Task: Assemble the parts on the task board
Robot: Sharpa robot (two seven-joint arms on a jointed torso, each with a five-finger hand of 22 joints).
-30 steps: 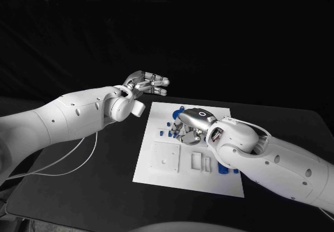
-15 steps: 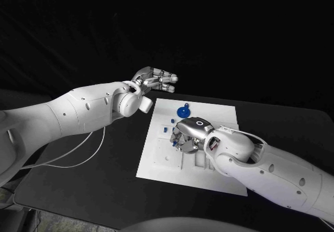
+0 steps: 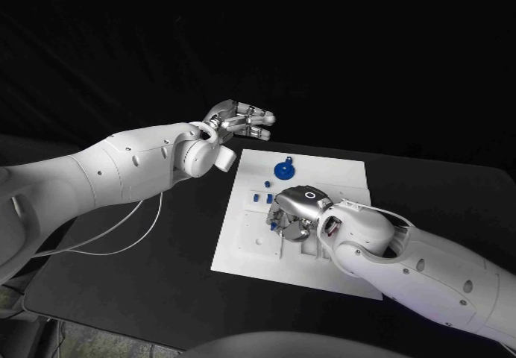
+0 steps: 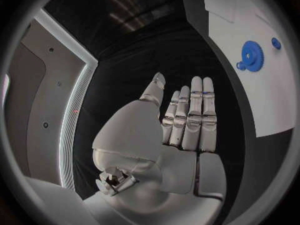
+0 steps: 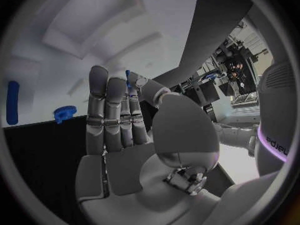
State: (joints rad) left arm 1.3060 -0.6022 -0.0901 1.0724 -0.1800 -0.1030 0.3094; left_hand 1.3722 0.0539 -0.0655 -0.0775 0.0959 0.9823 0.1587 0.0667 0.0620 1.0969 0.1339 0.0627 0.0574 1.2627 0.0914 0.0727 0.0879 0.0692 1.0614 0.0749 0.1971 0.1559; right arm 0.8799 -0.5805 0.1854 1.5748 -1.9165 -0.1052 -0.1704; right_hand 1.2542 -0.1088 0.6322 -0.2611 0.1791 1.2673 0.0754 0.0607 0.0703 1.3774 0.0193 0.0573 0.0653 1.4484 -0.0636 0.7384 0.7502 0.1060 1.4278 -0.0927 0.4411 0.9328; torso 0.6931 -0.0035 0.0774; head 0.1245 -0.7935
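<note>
The white task board (image 3: 242, 253) lies in the middle of the black table. A large blue gear (image 3: 282, 170) with a small blue gear (image 3: 290, 159) beside it sits near the board's far edge; the large gear also shows in the wrist views (image 4: 252, 55) (image 5: 64, 113). My right hand (image 3: 292, 216) reaches down over the board's middle, fingers curled, and a small blue part (image 5: 127, 77) looks pinched between thumb and finger. My left hand (image 3: 242, 119) hovers above the table off the board's far left corner, its fingers (image 4: 190, 117) straight and holding nothing.
Small blue pieces (image 3: 262, 198) lie on the board left of my right hand, and a blue bar (image 5: 12, 102) lies near the gear. White raised blocks (image 3: 258, 242) stand on the board's near half. A white cable (image 3: 118, 231) trails over the table's left side.
My right hand has moved along the board toward me, uncovering the large gear. My left hand has drifted slightly right. The camera has shifted a little.
</note>
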